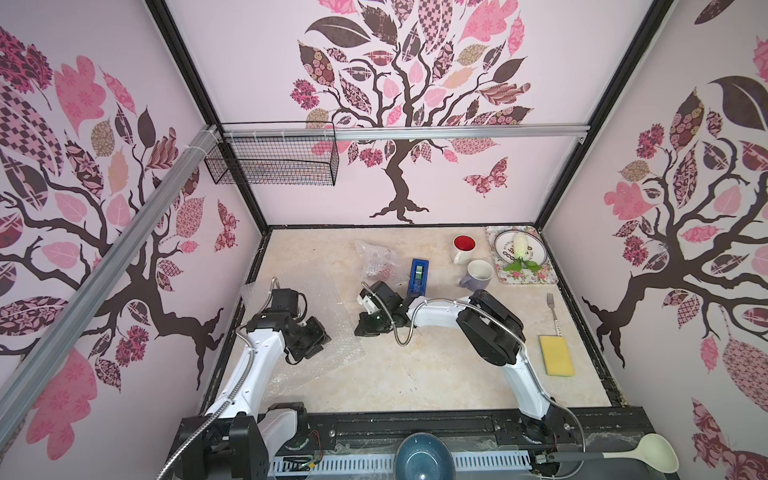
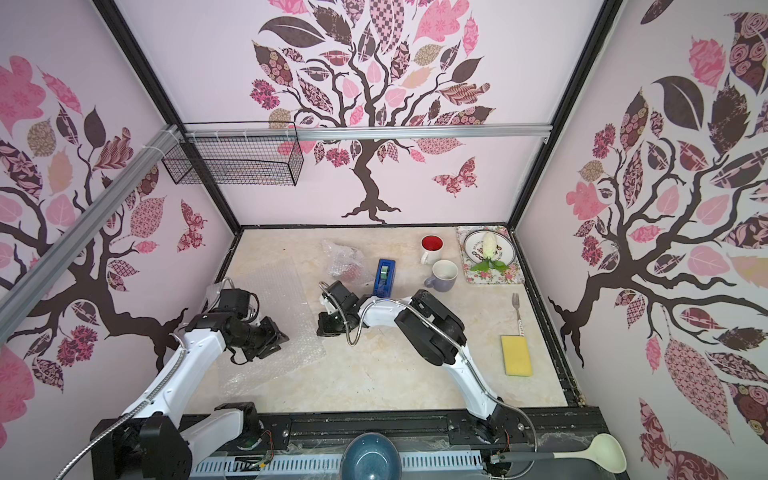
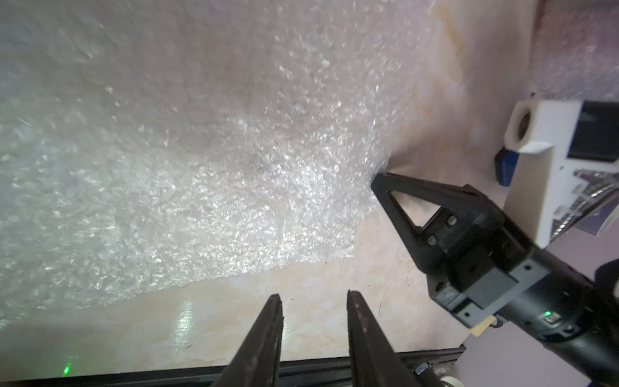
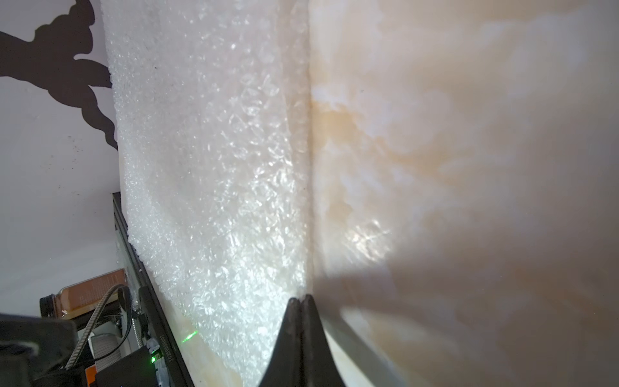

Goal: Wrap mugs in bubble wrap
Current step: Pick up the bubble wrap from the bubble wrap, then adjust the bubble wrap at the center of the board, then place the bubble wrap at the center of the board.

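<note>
Bubble wrap (image 1: 328, 303) lies spread flat on the counter (image 1: 436, 374), on the left-arm side of the blue tape dispenser (image 1: 419, 276) and nearer the robot. The right hand (image 4: 300, 303) is clenched on the sheet's edge closest to the dispenser. The left hand (image 3: 313, 298) hangs released over bare counter just beside the sheet, holding nothing. On the dispenser's other side stand the white mug (image 1: 462, 253) and the lavender mug (image 1: 478, 275), both unwrapped. The step in hand looks like positioning a fresh sheet. Next it probably needs pulling toward the dispenser, kept flat, before a mug goes on it.
</note>
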You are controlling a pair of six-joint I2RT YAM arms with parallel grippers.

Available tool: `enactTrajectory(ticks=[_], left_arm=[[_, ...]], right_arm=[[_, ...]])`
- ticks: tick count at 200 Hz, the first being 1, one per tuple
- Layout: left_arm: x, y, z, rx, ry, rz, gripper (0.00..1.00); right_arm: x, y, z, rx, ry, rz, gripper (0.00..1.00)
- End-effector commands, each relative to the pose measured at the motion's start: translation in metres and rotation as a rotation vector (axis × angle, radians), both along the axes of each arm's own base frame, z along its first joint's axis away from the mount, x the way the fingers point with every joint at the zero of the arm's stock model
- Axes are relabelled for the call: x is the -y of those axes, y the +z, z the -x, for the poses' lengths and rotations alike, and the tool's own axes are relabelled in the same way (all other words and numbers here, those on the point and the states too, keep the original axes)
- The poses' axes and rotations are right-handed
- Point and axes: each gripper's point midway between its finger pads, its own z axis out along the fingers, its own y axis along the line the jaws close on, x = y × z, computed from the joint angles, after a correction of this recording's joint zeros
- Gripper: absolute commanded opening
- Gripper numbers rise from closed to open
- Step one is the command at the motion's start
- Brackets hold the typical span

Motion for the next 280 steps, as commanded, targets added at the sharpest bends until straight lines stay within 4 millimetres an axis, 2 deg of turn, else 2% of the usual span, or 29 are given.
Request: enactTrajectory(ticks=[1,11,24,48,67,85,93,104,113,125,139,148,160,175,189,206,220,237,254,266,280], left_arm=[[0.006,-0.008,0.014,-0.037,0.013,0.017,0.33],[0.005,-0.009,0.011,-0.029,0.027,0.011,0.32],[0.0,0.001,-0.003,0.008,0.053,-0.004,0.32],[-0.011,0.049,-0.045,0.128,0.064,-0.033,0.36],[-0.018,0.086,-0.073,0.215,0.069,-0.059,0.38],[-0.02,0.116,-0.093,0.28,0.047,-0.078,0.39],[-0.017,0.123,-0.1,0.302,0.024,-0.085,0.39],[-0.009,0.124,-0.108,0.324,-0.012,-0.09,0.4],[0.001,0.117,-0.112,0.331,-0.032,-0.08,0.39],[0.02,0.107,-0.117,0.349,-0.066,-0.042,0.4],[0.044,0.078,-0.11,0.289,-0.11,-0.022,0.39],[0.048,0.054,-0.101,0.219,-0.112,-0.023,0.4],[0.046,0.028,-0.094,0.168,-0.099,-0.039,0.4],[0.038,0.019,-0.094,0.164,-0.119,-0.098,0.4],[0.018,0.014,-0.092,0.127,-0.096,-0.19,0.41],[-0.009,-0.003,-0.094,0.093,-0.019,-0.221,0.41],[-0.027,-0.018,-0.106,0.092,0.025,-0.226,0.41],[-0.042,-0.039,-0.123,0.039,0.026,-0.239,0.42],[-0.051,-0.06,-0.14,-0.019,0.036,-0.204,0.42],[-0.055,-0.075,-0.151,-0.036,0.051,-0.191,0.42],[-0.062,-0.091,-0.156,-0.083,0.055,-0.206,0.41]], right_arm=[[0.0,0.052,-0.019,0.071,-0.069,-0.038,0.0],[0.007,0.07,-0.026,0.076,-0.107,-0.053,0.0],[0.019,0.093,-0.031,0.086,-0.159,-0.074,0.0],[0.043,0.135,-0.033,0.097,-0.23,-0.132,0.0],[0.062,0.158,-0.028,0.073,-0.272,-0.167,0.0],[0.105,0.159,-0.02,0.033,-0.381,-0.133,0.0],[0.13,0.148,-0.014,0.001,-0.431,-0.09,0.0],[0.17,0.122,0.001,-0.039,-0.496,0.005,0.0],[0.201,0.099,0.015,-0.074,-0.544,0.066,0.0],[0.232,0.076,0.034,-0.122,-0.592,0.092,0.0],[0.258,0.06,0.051,-0.13,-0.639,0.113,0.0],[0.273,0.051,0.06,-0.124,-0.676,0.138,0.0],[0.286,0.041,0.066,-0.111,-0.718,0.128,0.0],[0.301,0.028,0.073,-0.137,-0.779,0.127,0.0],[0.306,0.017,0.08,-0.155,-0.791,0.136,0.0],[0.307,0.008,0.084,-0.176,-0.782,0.16,0.0],[0.307,0.012,0.075,-0.119,-0.784,0.154,0.0],[0.315,0.029,0.047,-0.046,-0.787,0.152,0.0],[0.329,0.035,0.017,-0.039,-0.751,0.188,0.0],[0.334,0.028,0.0,-0.044,-0.669,0.283,0.0],[0.327,0.022,-0.019,-0.039,-0.522,0.378,0.0]])
